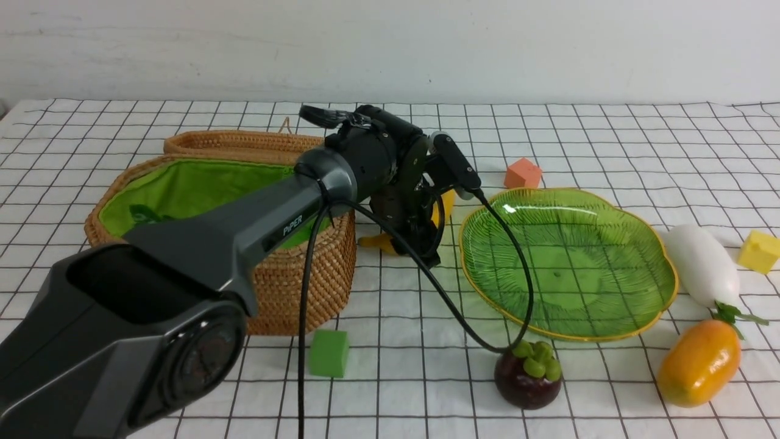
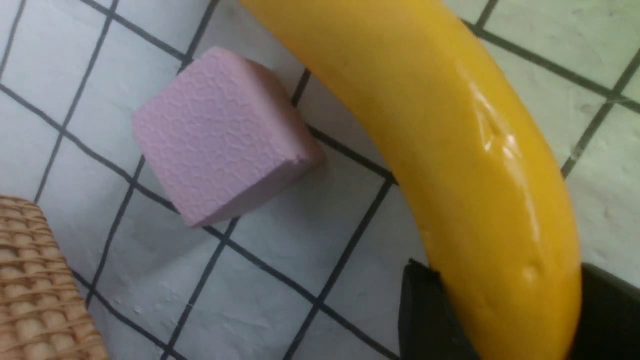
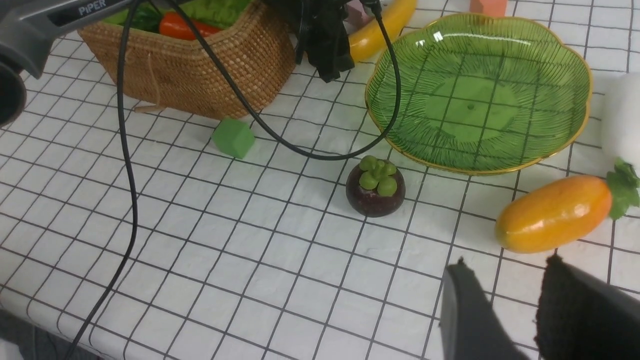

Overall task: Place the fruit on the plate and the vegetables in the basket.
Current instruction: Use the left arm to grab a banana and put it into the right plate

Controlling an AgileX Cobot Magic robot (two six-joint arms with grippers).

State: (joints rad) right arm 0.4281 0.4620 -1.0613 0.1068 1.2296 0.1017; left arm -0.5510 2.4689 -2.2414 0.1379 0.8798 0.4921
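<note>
Right now the left jaws (image 2: 500, 265) stand on either side of the banana (image 2: 450, 125), close to one of its ends. Both inner faces sit against the yellow skin with no gap showing, so they have hold of it. The banana lies low on the tabletop (image 1: 396, 396), in the narrow lane between the right end of the basket (image 1: 292, 280) and the left rim of the plate (image 1: 600, 256). A pink cube (image 2: 220, 135) sits just beside the banana's curve, apart from it, with the basket's woven wall near on that same side. A carrot (image 3: 185, 26) lies on the basket's green lining.

An orange cube (image 1: 523, 173) sits behind the plate, toward the far edge. Toward the near edge, the mangosteen (image 1: 527, 375) stands just in front of the plate's rim, with the arm's black cable (image 1: 442, 296) looping down beside it. A green cube (image 1: 329, 352) sits in front of the basket, with hardly any cloth between the two. The radish (image 1: 701, 262) and the mango (image 1: 699, 363) lie right of the plate, with a yellow cube (image 1: 758, 250) by the right edge. The right jaws (image 3: 505, 262) hover partly open, holding nothing, over bare cloth just short of the mango.
</note>
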